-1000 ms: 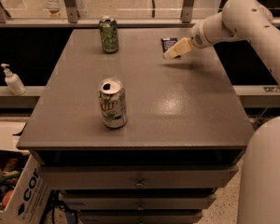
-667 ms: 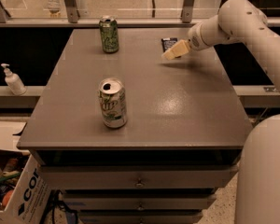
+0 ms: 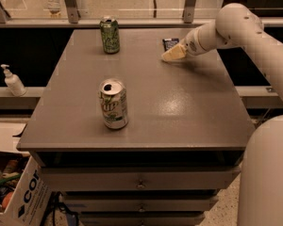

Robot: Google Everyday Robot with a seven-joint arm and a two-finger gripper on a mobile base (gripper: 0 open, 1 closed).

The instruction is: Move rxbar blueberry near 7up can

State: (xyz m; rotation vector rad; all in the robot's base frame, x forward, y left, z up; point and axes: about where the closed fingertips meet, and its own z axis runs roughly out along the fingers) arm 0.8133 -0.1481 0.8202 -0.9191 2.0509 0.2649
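Note:
The rxbar blueberry [image 3: 170, 43], a small flat dark-blue bar, lies at the far right of the grey table [image 3: 179, 107], partly hidden by my gripper. My gripper [image 3: 172, 55] reaches in from the right and sits low over the table, right at the bar's near edge. The 7up can [image 3: 113, 103], white-silver with green lettering and an open top, stands upright near the table's front left, far from the bar.
A darker all-green can [image 3: 110, 34] stands upright at the far left of the table. A soap dispenser bottle [image 3: 12, 80] sits on a ledge to the left. A cardboard box [image 3: 19, 197] is on the floor at lower left.
My gripper and arm have shifted slightly left and down toward the bar. The bar and both cans have not moved.

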